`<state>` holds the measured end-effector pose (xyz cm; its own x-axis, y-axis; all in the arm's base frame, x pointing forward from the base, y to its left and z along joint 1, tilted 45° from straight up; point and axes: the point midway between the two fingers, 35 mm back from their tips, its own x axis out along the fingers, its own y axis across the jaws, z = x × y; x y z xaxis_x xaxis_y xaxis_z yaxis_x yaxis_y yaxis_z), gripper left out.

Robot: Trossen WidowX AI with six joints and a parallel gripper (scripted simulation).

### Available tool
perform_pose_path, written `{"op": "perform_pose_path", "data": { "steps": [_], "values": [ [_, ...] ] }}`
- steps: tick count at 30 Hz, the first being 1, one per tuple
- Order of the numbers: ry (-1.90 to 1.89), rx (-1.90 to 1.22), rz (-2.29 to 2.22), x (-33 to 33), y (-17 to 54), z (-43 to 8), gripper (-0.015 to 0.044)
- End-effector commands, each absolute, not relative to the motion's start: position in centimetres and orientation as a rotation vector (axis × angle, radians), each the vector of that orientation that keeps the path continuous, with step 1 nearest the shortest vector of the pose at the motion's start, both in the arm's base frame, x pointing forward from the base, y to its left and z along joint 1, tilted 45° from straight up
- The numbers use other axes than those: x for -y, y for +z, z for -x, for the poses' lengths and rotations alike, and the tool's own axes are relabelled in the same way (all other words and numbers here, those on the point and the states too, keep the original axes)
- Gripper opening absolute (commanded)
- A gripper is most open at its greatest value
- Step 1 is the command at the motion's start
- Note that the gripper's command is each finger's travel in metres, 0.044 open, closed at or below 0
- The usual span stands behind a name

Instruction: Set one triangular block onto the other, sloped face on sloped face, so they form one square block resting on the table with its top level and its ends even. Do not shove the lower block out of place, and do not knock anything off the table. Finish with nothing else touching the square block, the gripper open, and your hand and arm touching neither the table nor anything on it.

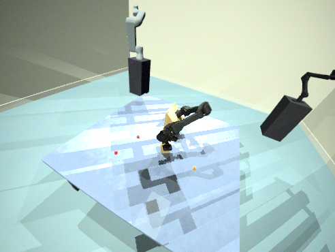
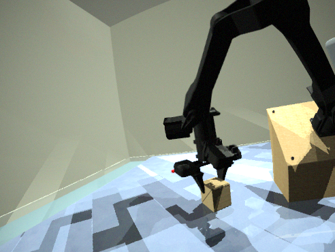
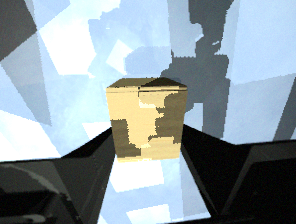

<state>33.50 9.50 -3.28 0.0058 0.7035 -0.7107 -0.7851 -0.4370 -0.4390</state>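
Observation:
The upper triangular block (image 2: 216, 182) (image 3: 142, 107) is pale wood, its flat face up. My gripper (image 2: 212, 185) (image 3: 146, 126) is shut on it, one finger at each end. The lower triangular block (image 2: 224, 203) (image 3: 125, 83) stands on the table under it. Together they look like one square block, with a slanted seam in the exterior view. In the wrist view a thin line runs along the far top edge, and the ends look roughly even. Whether the sloped faces touch fully is hard to tell through the patchy shadows. The arm hides most of both blocks in the top view.
A large wooden box (image 1: 169, 117) (image 2: 280, 174) bears my arm's base behind the blocks. Two small red things (image 1: 137, 137) (image 1: 116, 152) and a small orange thing (image 1: 194, 168) lie apart on the table (image 1: 88, 150). Two other arms stand on dark pedestals (image 1: 139, 76) (image 1: 286, 117) beyond the table.

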Motion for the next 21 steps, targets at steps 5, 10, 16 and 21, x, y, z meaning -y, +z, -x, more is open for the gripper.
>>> {"op": "perform_pose_path", "data": {
  "steps": [5, 10, 16, 21],
  "values": [
    [1.678, -0.103, 1.123, -9.64, -3.29, -33.5, 0.0],
    [1.678, -0.103, 1.123, -9.71, -3.32, -33.48, 0.0],
    [1.68, -0.103, 1.126, -9.63, -3.33, -33.48, 0.0],
    [1.68, -0.103, 1.128, -9.62, -3.35, -33.47, 0.0053]
  ]
}}
